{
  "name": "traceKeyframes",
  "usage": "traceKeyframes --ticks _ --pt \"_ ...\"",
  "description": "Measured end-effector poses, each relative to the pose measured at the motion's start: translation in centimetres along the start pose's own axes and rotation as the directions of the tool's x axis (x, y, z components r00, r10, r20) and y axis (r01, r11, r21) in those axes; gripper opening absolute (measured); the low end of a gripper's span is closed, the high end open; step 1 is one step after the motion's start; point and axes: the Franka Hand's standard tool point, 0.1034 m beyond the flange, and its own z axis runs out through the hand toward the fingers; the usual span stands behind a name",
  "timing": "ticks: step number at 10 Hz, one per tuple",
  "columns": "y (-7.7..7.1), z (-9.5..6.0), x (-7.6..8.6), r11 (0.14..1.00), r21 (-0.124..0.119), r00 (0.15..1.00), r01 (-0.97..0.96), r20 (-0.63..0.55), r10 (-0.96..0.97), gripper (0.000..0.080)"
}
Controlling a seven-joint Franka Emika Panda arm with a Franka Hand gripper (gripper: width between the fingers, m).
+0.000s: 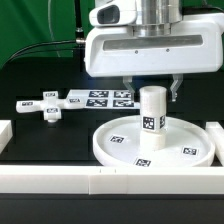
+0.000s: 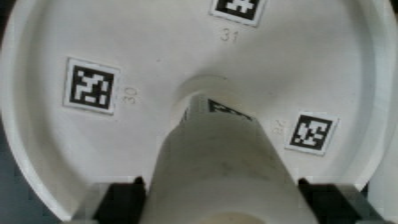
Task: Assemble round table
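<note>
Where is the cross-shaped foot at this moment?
In the exterior view the cross-shaped foot lies on the table at the left, by the left end of the marker board, apart from the round disc carrying the leg.

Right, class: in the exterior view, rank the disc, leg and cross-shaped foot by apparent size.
1. Round disc: clearly largest.
2. Cylinder leg and cross-shaped foot: look alike; the foot lies farther back, so no ranking.

Wears a wide, glossy white shell with rounded corners on the tool (image 1: 152, 91). Carries a grey metal cylinder (image 1: 158, 12) above and a small white rounded module (image 1: 108, 15) beside it. Ends in two short grey fingers (image 1: 176, 90).
</note>
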Motion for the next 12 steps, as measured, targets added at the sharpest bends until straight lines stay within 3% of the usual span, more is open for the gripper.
traceKeyframes --ticks 3,9,12 --pt "0.01 0.01 -0.11 0.943 0.013 0.943 -0.334 0.008 0.334 0.0406" --pt "-0.14 0.09 -0.22 0.764 0.028 0.764 -0.645 0.032 0.644 0.0406" --pt "-0.14 0.16 -0.68 0.477 0.040 0.478 -0.878 0.085 0.874 0.0406"
